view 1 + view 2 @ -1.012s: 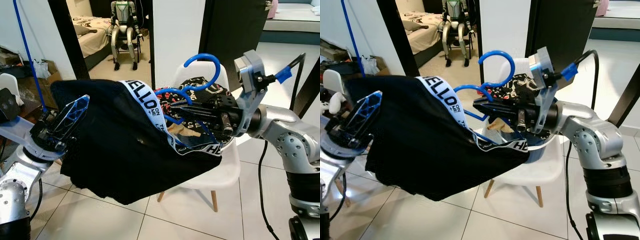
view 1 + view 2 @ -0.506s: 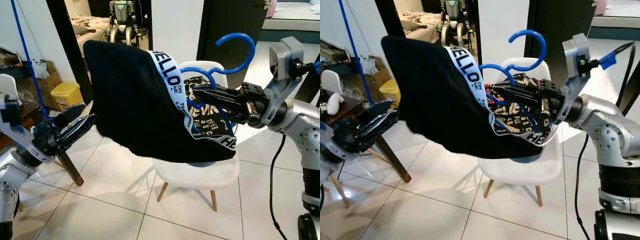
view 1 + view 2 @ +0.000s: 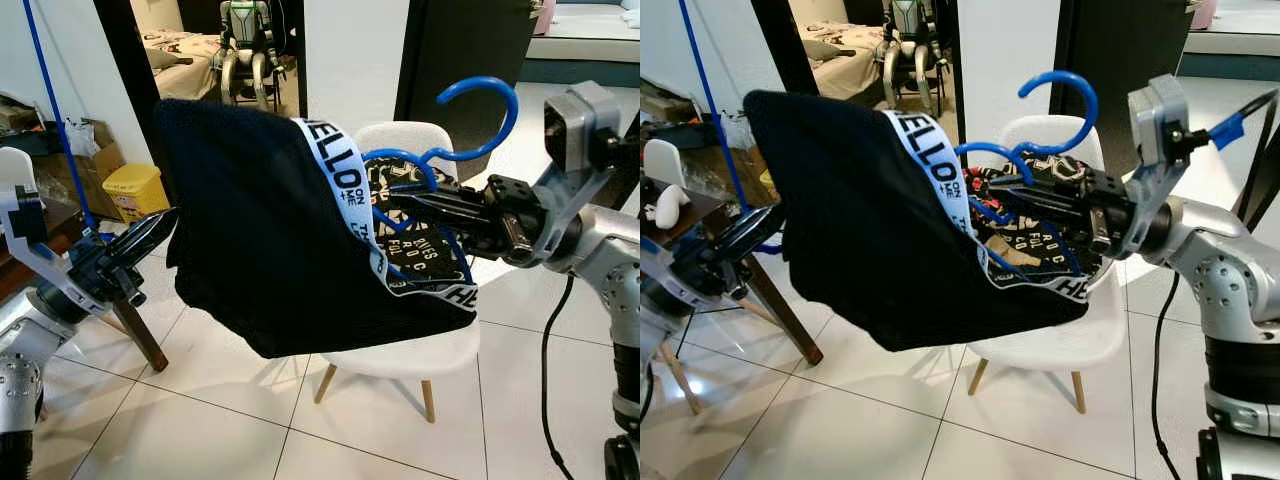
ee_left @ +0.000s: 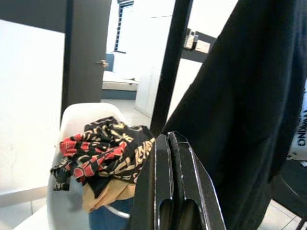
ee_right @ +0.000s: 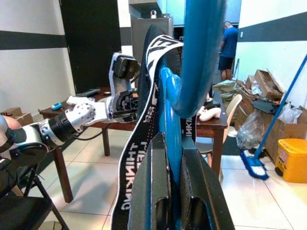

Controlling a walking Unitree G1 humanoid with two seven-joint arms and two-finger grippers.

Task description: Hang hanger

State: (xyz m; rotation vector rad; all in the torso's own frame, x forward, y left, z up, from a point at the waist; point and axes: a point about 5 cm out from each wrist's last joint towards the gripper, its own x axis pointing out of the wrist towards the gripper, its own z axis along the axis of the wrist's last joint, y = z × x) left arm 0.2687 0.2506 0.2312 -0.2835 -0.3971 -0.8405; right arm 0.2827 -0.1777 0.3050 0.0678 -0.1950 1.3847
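Two grippers sit in front of you at about chest height. Your right gripper [image 3: 400, 207] reaches in from the right with its long black fingers [image 5: 158, 182] pinching the blue hanger [image 3: 470, 120], gripping it just below the hook; from the right wrist you see the blue bar squeezed between both fingers. A black garment [image 3: 260, 240] with a white lettered band [image 3: 340, 185] drapes over the hanger and hangs out to your left, held up in the air above the floor. The hanger's hook curls upward above the gripper, touching nothing.

Your left gripper [image 3: 150, 232] points toward the lower left edge of the black garment, just beside it; you cannot tell from the head views whether it touches the cloth. In the left wrist view its fingers [image 4: 170, 158] are pressed together with nothing between them, and the dark fabric hangs right next to them.

Behind the garment stands a white chair [image 3: 440, 345] with a heap of patterned red, black and cream clothes [image 4: 103, 148] on its seat. Farther to your left there is a yellow bin [image 3: 130, 185] and a blue mop handle [image 3: 55, 110]. Through the doorway beyond, another humanoid robot [image 3: 245, 45] sits on a chair near a bed [image 3: 185, 70]. In the right wrist view, a person in a blue shirt [image 5: 229, 45] stands far back.
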